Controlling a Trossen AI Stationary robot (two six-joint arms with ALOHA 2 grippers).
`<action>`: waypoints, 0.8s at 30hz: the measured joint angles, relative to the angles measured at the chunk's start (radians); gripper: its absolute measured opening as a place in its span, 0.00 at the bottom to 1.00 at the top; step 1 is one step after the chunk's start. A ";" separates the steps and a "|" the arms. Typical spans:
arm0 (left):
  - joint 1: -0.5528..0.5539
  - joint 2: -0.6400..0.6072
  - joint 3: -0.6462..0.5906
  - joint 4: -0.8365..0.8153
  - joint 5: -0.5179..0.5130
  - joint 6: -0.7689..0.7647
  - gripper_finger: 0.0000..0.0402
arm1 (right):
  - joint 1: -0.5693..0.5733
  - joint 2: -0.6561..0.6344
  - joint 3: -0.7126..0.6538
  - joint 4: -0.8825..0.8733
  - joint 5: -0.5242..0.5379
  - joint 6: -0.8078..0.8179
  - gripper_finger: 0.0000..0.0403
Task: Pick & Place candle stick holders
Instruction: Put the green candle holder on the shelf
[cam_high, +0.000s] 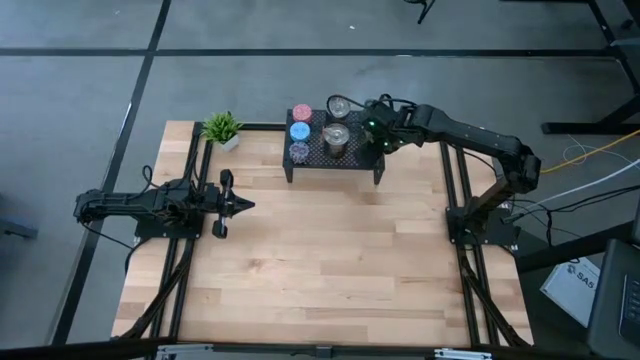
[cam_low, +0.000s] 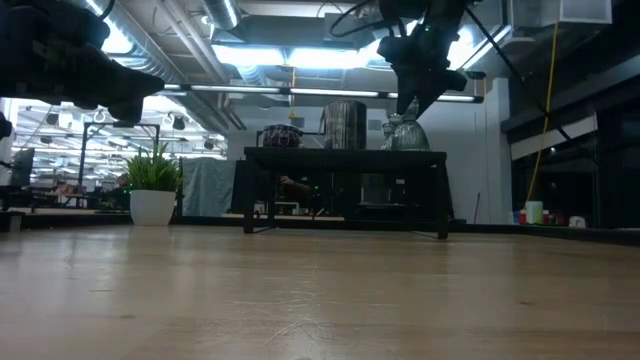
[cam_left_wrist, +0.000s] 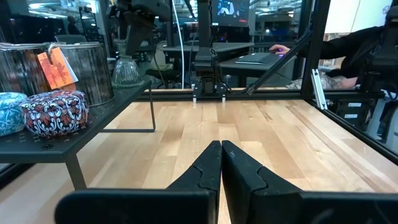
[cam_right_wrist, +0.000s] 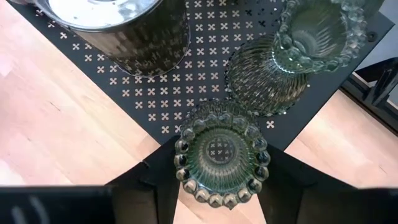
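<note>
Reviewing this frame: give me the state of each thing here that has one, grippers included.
left gripper: shut, empty, low over the table's left side.
right gripper: partly open at the green glass holder, over the rack's right end.
second glass holder: upright on the rack.
silver holder: upright on the rack, open top up.
pink holder, light blue holder, speckled holder: in a row on the rack's left end.
potted plant: upright.

high: straight down | low: table-level | wrists: close, perhaps angled | shared: black rack (cam_high: 335, 150)
</note>
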 joint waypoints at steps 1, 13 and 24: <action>0.000 0.000 0.000 0.000 0.000 0.000 0.02 | -0.001 0.000 0.000 0.000 0.000 0.000 0.43; 0.000 0.000 0.000 0.000 0.000 0.000 0.02 | 0.000 0.000 -0.002 -0.001 0.000 -0.001 0.48; 0.000 0.000 0.000 0.000 0.000 0.000 0.02 | 0.000 0.000 -0.002 0.004 0.014 0.007 0.59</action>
